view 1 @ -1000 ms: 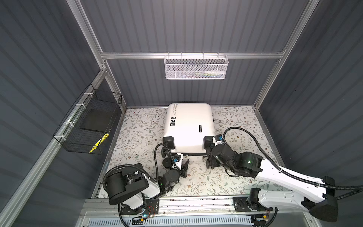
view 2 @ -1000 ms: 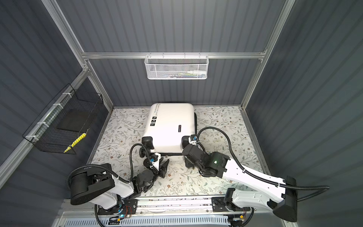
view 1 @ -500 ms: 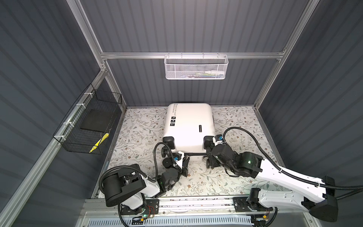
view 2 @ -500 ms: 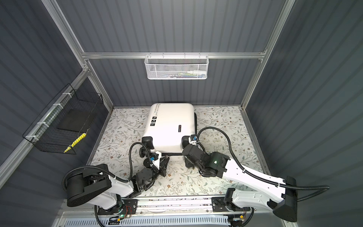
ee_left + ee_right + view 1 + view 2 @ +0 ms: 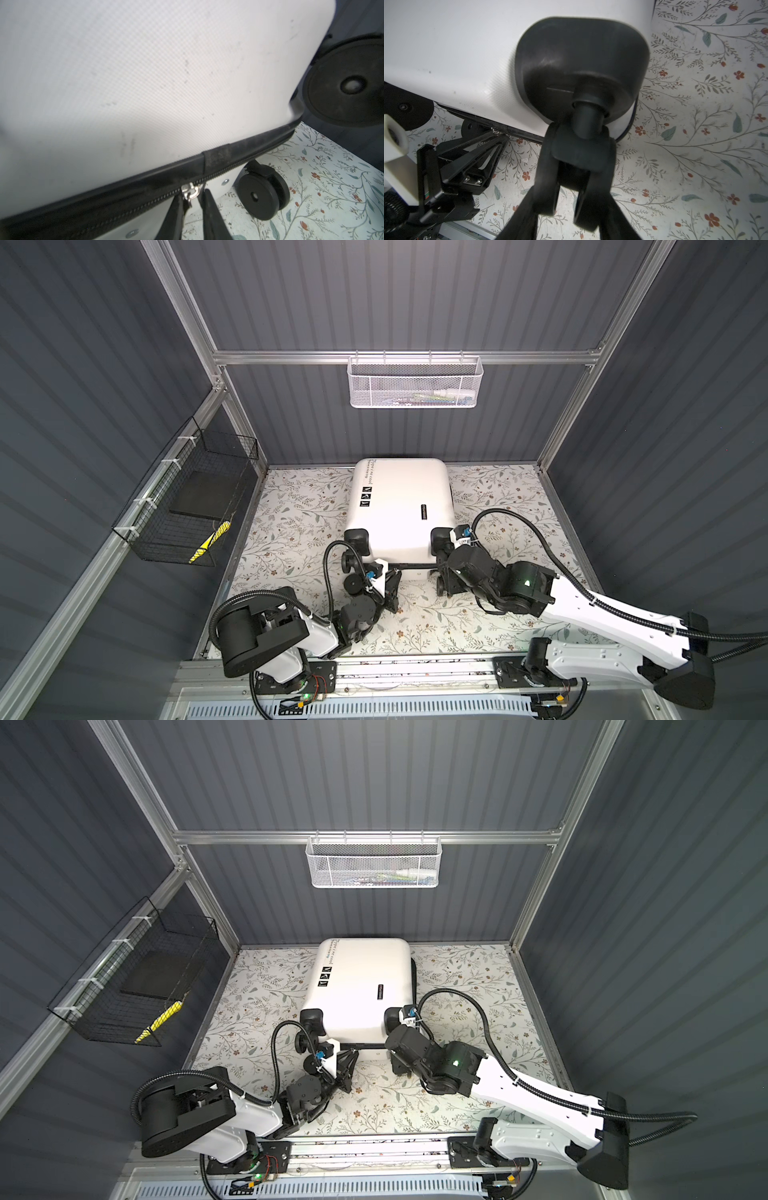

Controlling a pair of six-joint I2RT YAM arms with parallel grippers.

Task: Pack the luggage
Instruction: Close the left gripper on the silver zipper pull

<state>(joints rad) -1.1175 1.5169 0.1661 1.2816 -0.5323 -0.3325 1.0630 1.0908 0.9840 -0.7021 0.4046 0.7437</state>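
Left arm (image 5: 318, 635) low at luggage (image 5: 399, 506) zipper (image 5: 228, 167)

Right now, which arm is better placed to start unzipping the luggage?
Left. The left gripper has its jaws flanking the zipper pull; the right gripper is clamped on a spinner wheel.

Robot test cell in a lab, dark grey ribbed wall panels (image 5: 395, 294) on an aluminium frame (image 5: 291, 357), white mesh basket (image 5: 413, 383) and black wire basket (image 5: 187, 506) hung on it, floral-papered table (image 5: 299, 506), two white-and-black robot arms (image 5: 602, 610) mounted on a slotted metal base rail (image 5: 415, 668).
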